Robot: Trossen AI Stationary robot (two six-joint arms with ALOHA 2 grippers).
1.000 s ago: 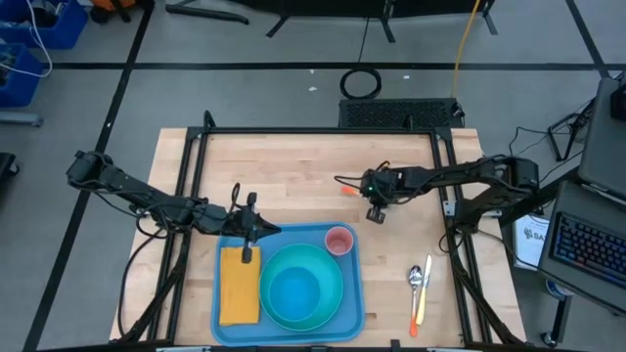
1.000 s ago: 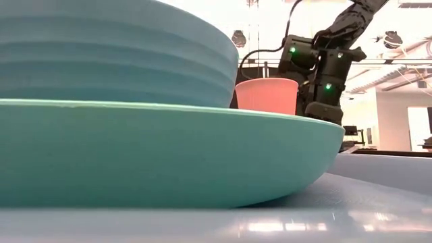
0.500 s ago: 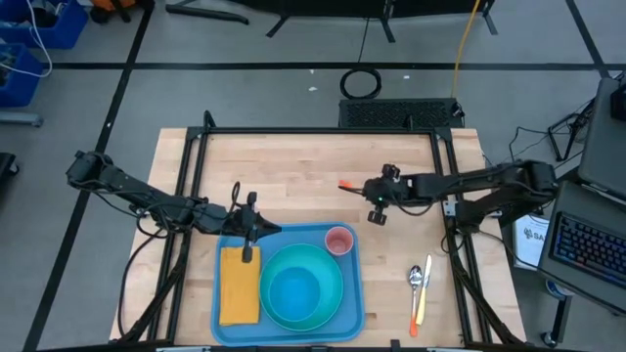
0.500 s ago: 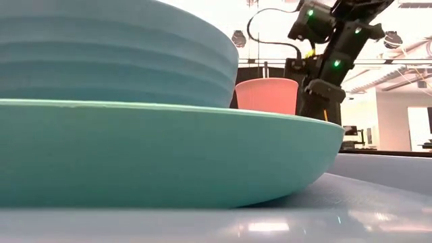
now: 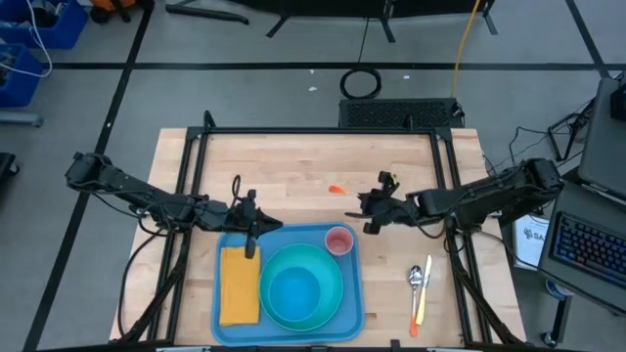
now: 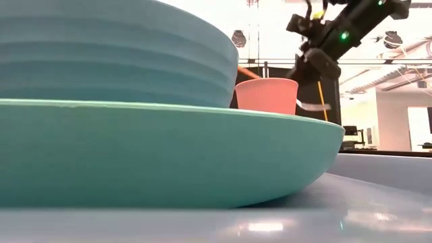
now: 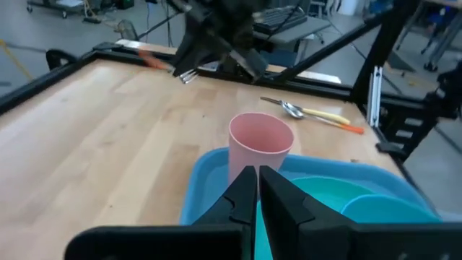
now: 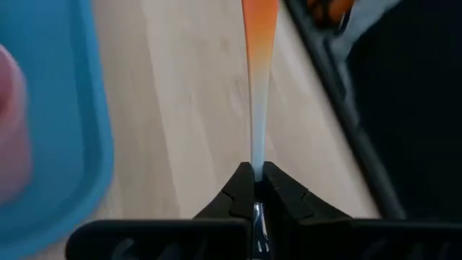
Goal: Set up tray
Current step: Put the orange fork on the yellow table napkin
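Note:
The blue tray [image 5: 353,293] lies at the table's near middle. On it are a yellow napkin [image 5: 239,285], a teal bowl on a teal plate [image 5: 301,286] and a pink cup [image 5: 339,240]. My left gripper [image 5: 252,242] hovers shut over the tray's far left corner with nothing between its fingers [image 7: 248,182]. My right gripper [image 5: 364,202] is just beyond the tray's far right corner. It is shut on a utensil with an orange handle [image 5: 336,189]. My right gripper pinches the utensil's silver shaft [image 8: 254,167] between its two fingertips. The fingers point toward the table's left, slanting down, and the utensil runs on in line with them. Its orange handle [image 8: 259,36] sticks out ahead, clear of the table.
A spoon [image 5: 417,277] and a yellow and orange utensil [image 5: 423,298] lie on the bare wood right of the tray. A black frame [image 5: 323,130] runs around the table's far and side edges. Bare wood lies beyond the tray.
My right gripper has risen with the utensil, come a little toward the table's near edge and turned, its forearm swinging toward the near side. The orange handle has stayed pointing left. My left gripper has rolled slightly in place.

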